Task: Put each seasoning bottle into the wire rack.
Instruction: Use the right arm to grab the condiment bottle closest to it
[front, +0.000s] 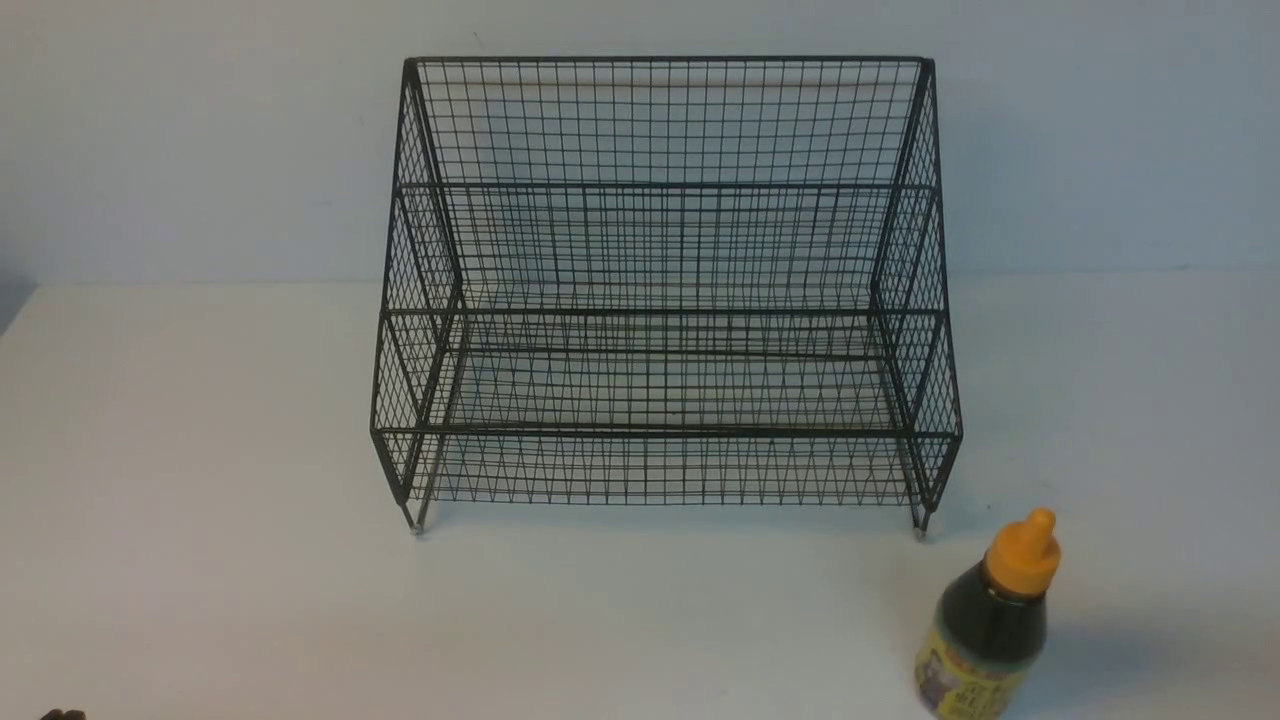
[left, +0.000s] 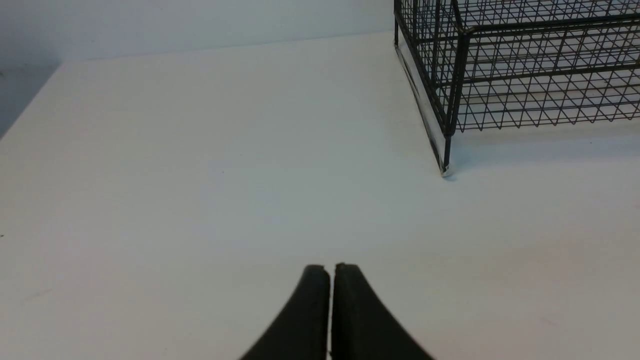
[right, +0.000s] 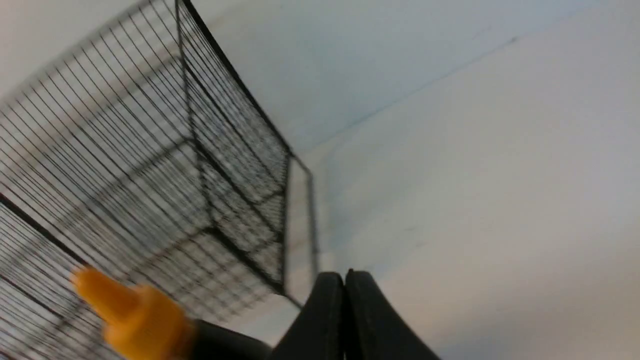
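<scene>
The black wire rack (front: 665, 290) stands empty at the middle back of the white table; its near corner shows in the left wrist view (left: 500, 65) and it is blurred in the right wrist view (right: 150, 175). One seasoning bottle (front: 993, 620) with an orange cap stands upright on the table in front of the rack's right foot. In the right wrist view its orange cap (right: 130, 315) shows beside my right gripper (right: 345, 274), which is shut and empty. My left gripper (left: 326, 267) is shut and empty over bare table, left of the rack. Neither gripper shows in the front view.
A pale wall rises behind the rack. The table's left edge (left: 30, 105) runs along the far left. A small dark object (front: 62, 714) peeks in at the bottom left corner of the front view.
</scene>
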